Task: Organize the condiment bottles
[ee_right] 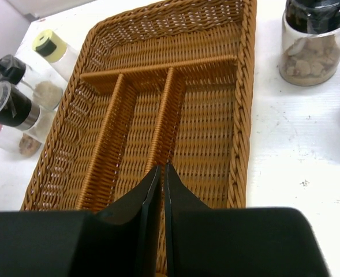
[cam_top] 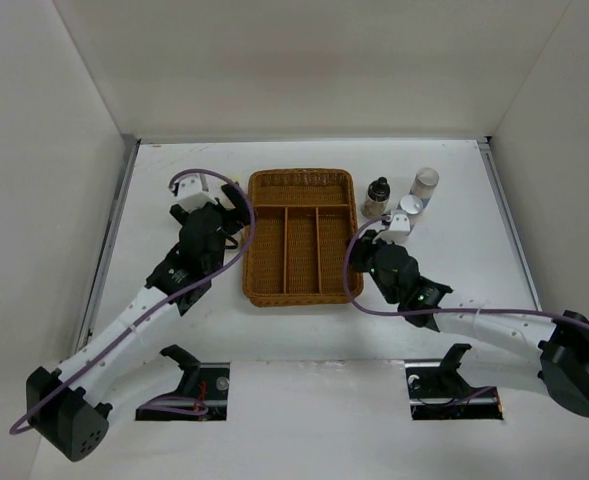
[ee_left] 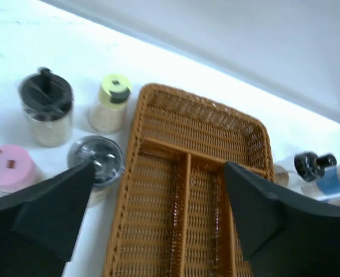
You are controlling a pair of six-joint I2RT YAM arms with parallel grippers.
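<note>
condiment bottles (cam_top: 377,194) all stand upright on the table (cam_top: 474,240), outside the wicker tray (cam_top: 302,176); four sit left of the tray, seen from the left wrist: black-cap jar (ee_left: 45,107), yellow-cap bottle (ee_left: 111,103), pink-cap jar (ee_left: 8,168), dark-lid jar (ee_left: 96,160); dark-lid jar is just beside the tray's left rim, partly behind a finger; yellow-cap bottle is near the tray's far left corner; in the top view the left arm hides all four; three more cluster right of the tray's far right corner: black-cap bottle, tall clear jar (cam_top: 426,183), white-cap bottle (cam_top: 410,204), close together; black-cap bottle holds brown stuff, nearest the tray; left gripper (ee_left: 158,173) is spread wide with nothing between its fingers, hovering over the tray's left side; right gripper (ee_right: 161,170) is closed down to a thin slit, holding nothing, above the tray's near end, pointing along the long compartments; from the top it sits at the tray's right rim, near the white-cap bottle
</note>
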